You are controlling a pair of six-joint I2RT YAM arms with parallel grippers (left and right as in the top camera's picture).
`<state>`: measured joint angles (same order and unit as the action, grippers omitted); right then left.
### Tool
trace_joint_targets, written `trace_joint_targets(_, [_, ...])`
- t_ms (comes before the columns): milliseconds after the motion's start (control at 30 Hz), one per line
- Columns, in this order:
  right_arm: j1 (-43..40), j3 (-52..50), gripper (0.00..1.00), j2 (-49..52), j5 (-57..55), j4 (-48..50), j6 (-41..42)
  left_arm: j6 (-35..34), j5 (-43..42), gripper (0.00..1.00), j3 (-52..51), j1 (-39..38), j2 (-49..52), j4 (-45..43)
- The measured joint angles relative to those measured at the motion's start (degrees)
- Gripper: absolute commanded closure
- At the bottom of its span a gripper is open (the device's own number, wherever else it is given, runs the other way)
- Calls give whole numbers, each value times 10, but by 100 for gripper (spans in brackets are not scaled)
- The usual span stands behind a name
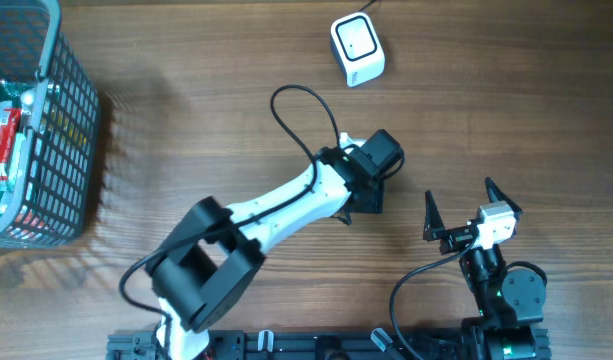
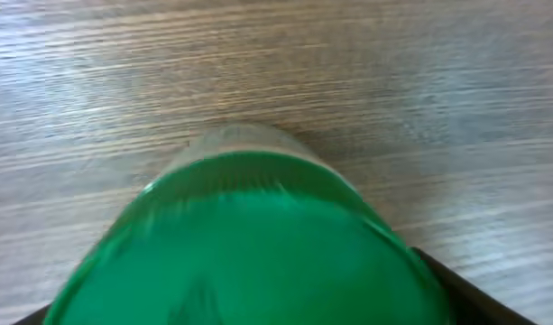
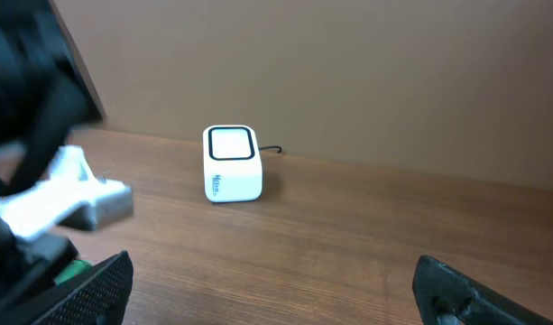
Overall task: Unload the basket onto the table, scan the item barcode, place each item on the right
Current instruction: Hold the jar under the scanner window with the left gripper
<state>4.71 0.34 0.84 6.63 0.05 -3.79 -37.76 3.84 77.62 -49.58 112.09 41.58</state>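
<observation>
A green item (image 2: 258, 253) with a pale far end fills the left wrist view and lies close over the wooden table. My left gripper (image 1: 371, 190) reaches to the table's middle and covers the item from above. One dark finger (image 2: 483, 302) shows right beside the item's edge; whether the jaws press on it is not visible. No barcode shows. The white scanner (image 1: 357, 48) stands at the far centre, its window facing up, also seen as the white scanner (image 3: 231, 162). My right gripper (image 1: 458, 190) is wide open and holds nothing, near the front right.
A grey wire basket (image 1: 46, 130) with several packaged goods stands at the far left edge. The left arm (image 3: 41, 199) crosses the left side of the right wrist view. The scanner's cable (image 1: 371, 5) runs off the far edge.
</observation>
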Motion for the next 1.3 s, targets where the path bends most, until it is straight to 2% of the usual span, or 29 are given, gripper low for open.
trace_joint_targets(200, [0,0,0,0,0,0,0,1,7,37,0,0,14,-16])
trace_joint_targets(633, [0,0,0,0,0,0,0,1,7,38,0,0,14,-95])
trace_joint_targets(1067, [0,0,0,0,0,0,0,1,7,39,2,0,14,-76])
trace_joint_targets(1167, [0,0,0,0,0,0,0,5,7,41,32,0,16,-25])
trace_joint_targets(1300, [0,0,0,0,0,0,0,13,7,44,85,0,17,-17])
